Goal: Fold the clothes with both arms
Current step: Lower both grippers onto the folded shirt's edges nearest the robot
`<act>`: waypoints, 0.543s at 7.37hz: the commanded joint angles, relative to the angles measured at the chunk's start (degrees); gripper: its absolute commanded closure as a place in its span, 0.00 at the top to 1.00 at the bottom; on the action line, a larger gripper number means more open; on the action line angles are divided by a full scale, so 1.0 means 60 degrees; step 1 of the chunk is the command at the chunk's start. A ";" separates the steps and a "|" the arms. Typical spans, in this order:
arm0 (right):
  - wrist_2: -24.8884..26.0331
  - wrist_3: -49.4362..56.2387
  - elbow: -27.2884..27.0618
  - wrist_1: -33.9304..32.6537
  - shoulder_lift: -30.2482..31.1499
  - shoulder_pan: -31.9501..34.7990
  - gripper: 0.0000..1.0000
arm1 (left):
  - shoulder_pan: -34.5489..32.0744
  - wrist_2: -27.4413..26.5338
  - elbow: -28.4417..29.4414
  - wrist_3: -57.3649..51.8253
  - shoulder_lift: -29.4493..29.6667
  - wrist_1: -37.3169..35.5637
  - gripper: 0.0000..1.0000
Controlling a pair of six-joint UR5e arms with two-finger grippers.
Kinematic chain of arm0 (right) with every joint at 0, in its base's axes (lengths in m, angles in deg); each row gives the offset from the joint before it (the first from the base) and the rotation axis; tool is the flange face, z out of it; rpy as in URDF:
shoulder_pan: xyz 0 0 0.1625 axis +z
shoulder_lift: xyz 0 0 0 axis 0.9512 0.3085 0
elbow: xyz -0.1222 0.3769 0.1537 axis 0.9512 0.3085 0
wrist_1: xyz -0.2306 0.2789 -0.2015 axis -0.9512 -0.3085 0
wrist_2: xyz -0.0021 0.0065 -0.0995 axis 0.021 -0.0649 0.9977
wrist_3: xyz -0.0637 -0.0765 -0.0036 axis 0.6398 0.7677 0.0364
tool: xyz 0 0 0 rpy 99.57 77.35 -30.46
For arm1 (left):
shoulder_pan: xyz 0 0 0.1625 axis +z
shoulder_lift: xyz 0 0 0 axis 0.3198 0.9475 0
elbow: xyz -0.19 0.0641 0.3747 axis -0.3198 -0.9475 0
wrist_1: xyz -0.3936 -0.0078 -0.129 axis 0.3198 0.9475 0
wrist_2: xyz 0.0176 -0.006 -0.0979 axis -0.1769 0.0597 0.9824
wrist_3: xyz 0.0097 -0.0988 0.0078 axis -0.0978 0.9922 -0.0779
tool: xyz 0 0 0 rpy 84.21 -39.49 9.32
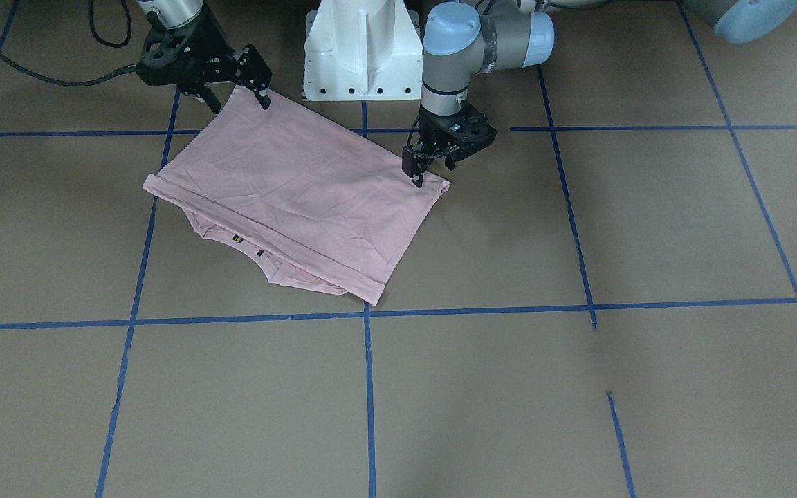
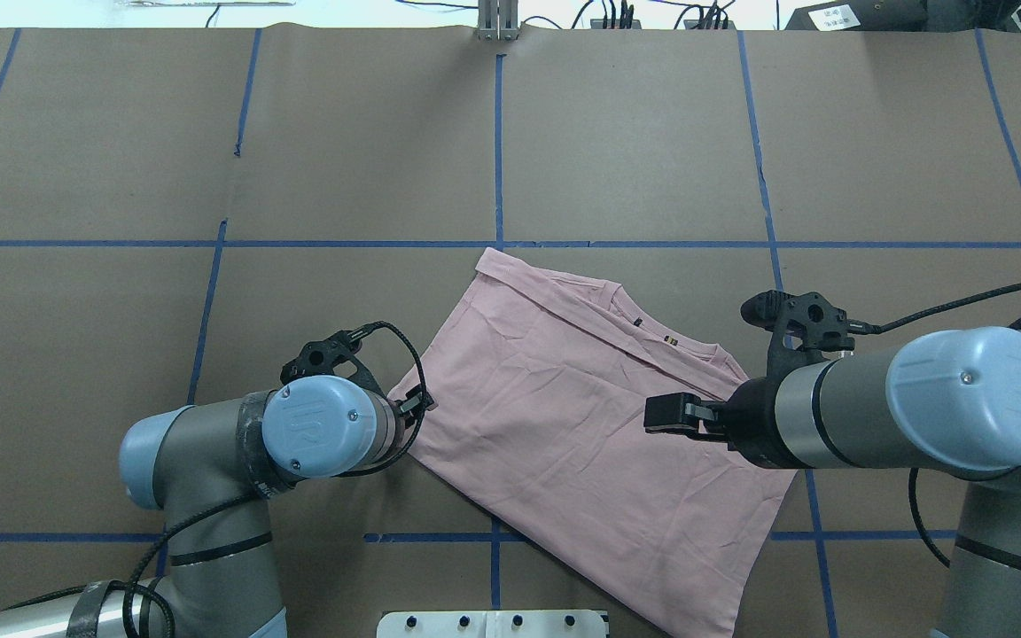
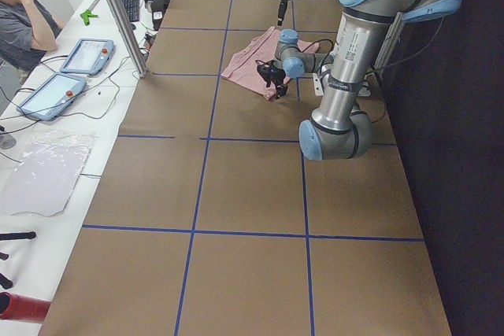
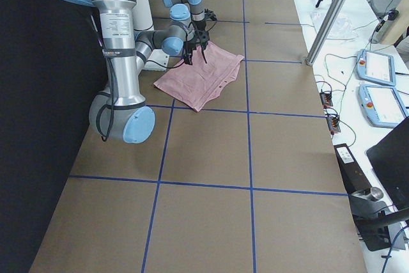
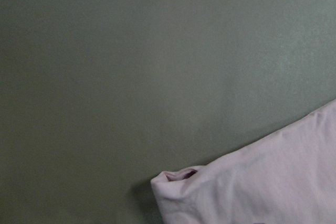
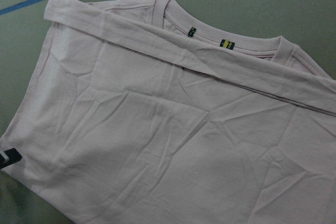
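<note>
Folding is judged to be partly done: the pink T-shirt (image 1: 288,187) is laid flat on the brown counter (image 1: 578,387), close to the robot's white base (image 1: 360,48) and between the two arms, turned a bit crooked to the blue tape lines (image 1: 369,387). Its plain side is shown on top, and its bottom edge is laid up near the collar (image 6: 231,45), which peeks out on the side away from the robot. The left end effector (image 1: 434,174) is held low at one near corner, with its fingers spread and nothing gripped. The right end effector (image 1: 241,107) is held over the other near corner, also spread wide and empty. One corner is likely given to each arm so that the soft cloth can be picked up evenly and kept from bunching when the next fold is made.
</note>
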 commanded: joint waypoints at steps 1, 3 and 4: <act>-0.0007 0.0002 -0.0009 0.0000 -0.0005 0.0041 1.00 | -0.0164 -0.0011 0.0028 -0.0017 -0.0003 -0.0006 0.72; 0.0008 -0.0013 -0.0009 0.0000 -0.0005 0.0027 1.00 | -0.0209 -0.0025 0.0028 -0.0046 -0.0017 -0.0006 0.15; 0.0008 0.0001 0.0005 0.0000 -0.0005 0.0027 1.00 | -0.0209 -0.0214 0.0043 -0.0076 -0.0003 -0.0006 0.00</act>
